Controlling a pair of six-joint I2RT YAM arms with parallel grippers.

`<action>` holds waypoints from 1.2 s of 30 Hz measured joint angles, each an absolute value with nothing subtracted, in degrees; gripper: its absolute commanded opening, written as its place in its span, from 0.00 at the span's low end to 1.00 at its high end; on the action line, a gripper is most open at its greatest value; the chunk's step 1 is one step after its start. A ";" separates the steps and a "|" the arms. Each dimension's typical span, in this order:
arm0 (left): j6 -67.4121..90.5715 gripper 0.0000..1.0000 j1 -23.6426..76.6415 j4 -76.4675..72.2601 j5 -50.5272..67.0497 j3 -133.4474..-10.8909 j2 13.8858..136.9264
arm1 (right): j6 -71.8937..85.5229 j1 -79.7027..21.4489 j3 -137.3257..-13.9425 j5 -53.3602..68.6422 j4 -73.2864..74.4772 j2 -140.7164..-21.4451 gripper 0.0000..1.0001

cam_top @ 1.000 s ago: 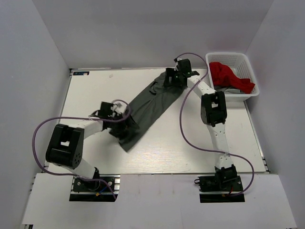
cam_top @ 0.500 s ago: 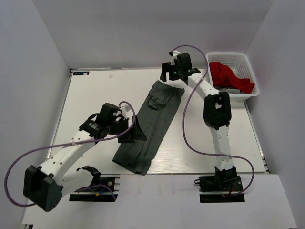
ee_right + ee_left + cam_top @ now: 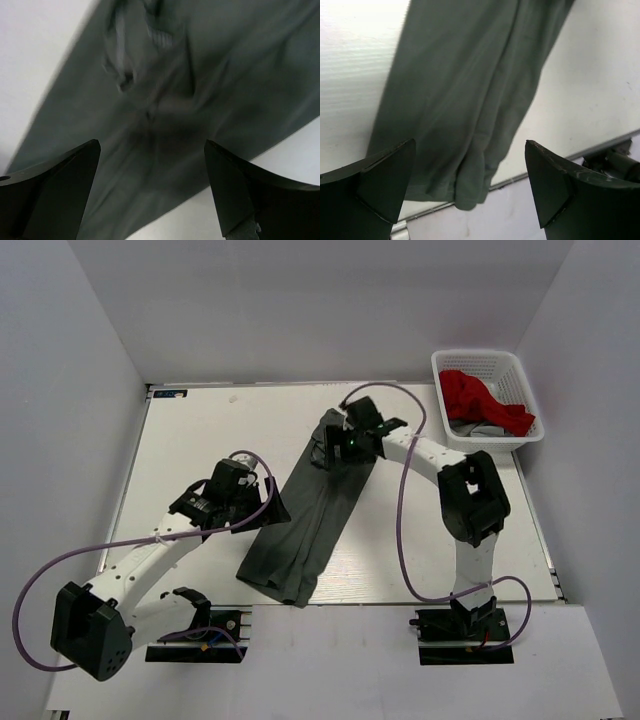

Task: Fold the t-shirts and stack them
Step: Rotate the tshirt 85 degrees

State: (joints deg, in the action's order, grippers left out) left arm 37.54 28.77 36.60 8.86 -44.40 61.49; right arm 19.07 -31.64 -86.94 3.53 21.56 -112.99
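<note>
The left arm [image 3: 150, 550] folds back from its base to a low elbow at the near left. Its forearm then reaches forward and to the right, toward the middle of the tabletop. The left tool [image 3: 470, 145] points downward, its two dark fingers [image 3: 377, 185] spread wide and gripping nothing. The right arm [image 3: 470, 540] rises from its base to a bent elbow, and its forearm stretches left and slightly away. The right tool [image 3: 151, 145] also faces down, with its jaws wide apart and nothing between them.
</note>
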 measured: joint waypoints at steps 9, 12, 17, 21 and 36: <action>37.60 1.00 28.77 33.76 4.97 -40.88 63.77 | 25.41 -35.11 -88.42 -4.08 29.41 -118.69 0.90; 37.74 1.00 28.77 33.36 4.91 -39.68 64.38 | 25.82 -34.85 -94.70 -6.52 31.59 -123.44 0.90; 38.00 1.00 28.77 32.23 4.49 -39.09 65.93 | 25.43 -33.39 -100.95 -10.33 33.65 -127.70 0.90; 37.93 1.00 28.77 31.38 4.51 -39.05 67.83 | 22.81 -29.61 -103.48 -11.29 34.50 -129.34 0.90; 34.87 1.00 28.77 24.27 8.71 -43.70 84.18 | 1.04 -19.73 -106.34 -8.49 30.96 -130.08 0.90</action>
State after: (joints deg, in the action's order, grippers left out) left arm 34.87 28.77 24.27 8.71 -43.70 84.18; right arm 1.04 -19.73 -106.34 -8.49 30.96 -130.08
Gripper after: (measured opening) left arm 0.997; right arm 0.905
